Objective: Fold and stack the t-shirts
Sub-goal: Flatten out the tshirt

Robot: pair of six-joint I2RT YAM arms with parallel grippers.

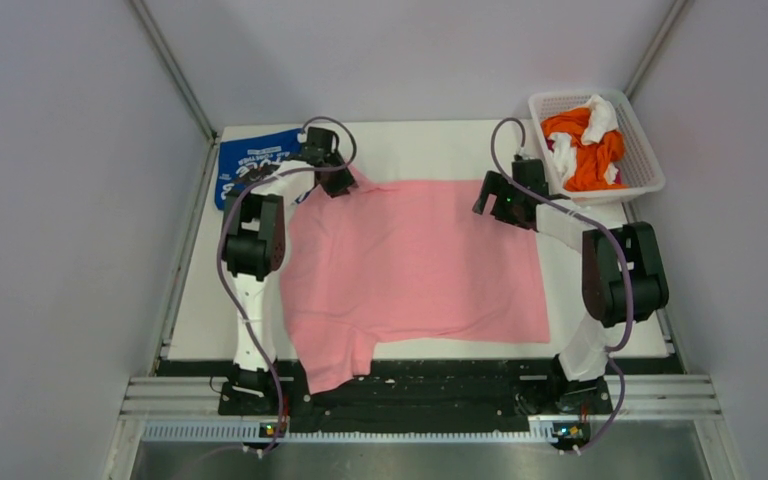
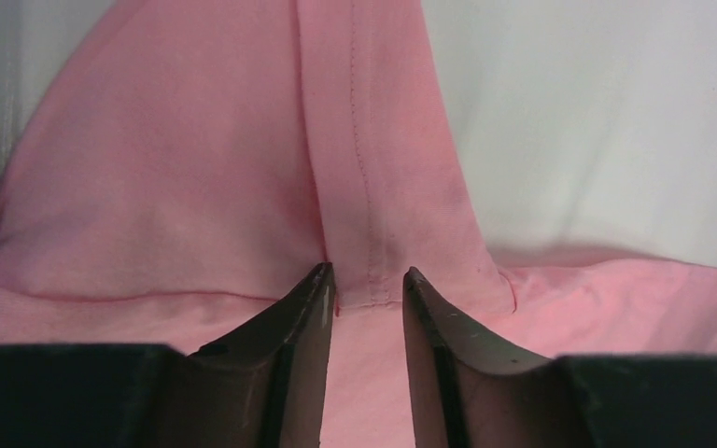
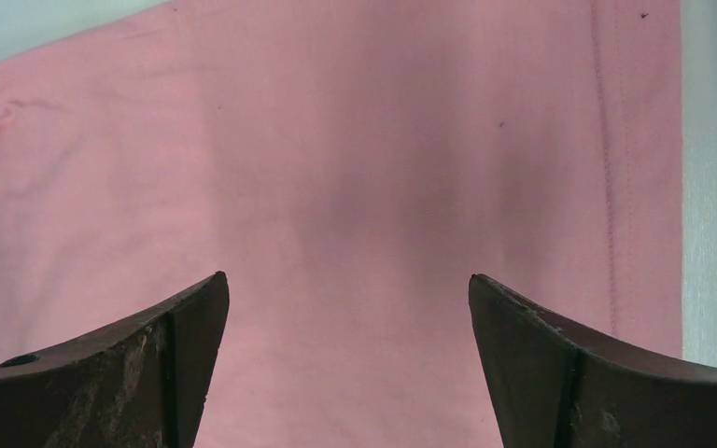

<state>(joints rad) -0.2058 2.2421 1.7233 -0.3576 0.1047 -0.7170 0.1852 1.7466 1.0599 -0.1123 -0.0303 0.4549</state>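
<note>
Top: pink t-shirt (image 1: 420, 260) spread flat mid-surface (image 1: 410, 140), near sleeve (image 1: 335, 362) drooping over front edge. blue t-shirt (image 1: 250, 160) at far-left corner, partly behind left arm. At pink shirt's far-left corner, left pincer (image 1: 338, 186); at far-right corner, right pincer (image 1: 490, 203).

Left wrist: tips narrow, closing on hemmed fold (image 2: 359, 187) raised between them.

Right wrist: tips wide apart over flat cloth, holding nothing; side hem (image 3: 611, 187) at right.

Risks: one-sided pull likely drags shirt askew and bunches it. Thin nip may slip. Overhanging sleeve may snag.
</note>
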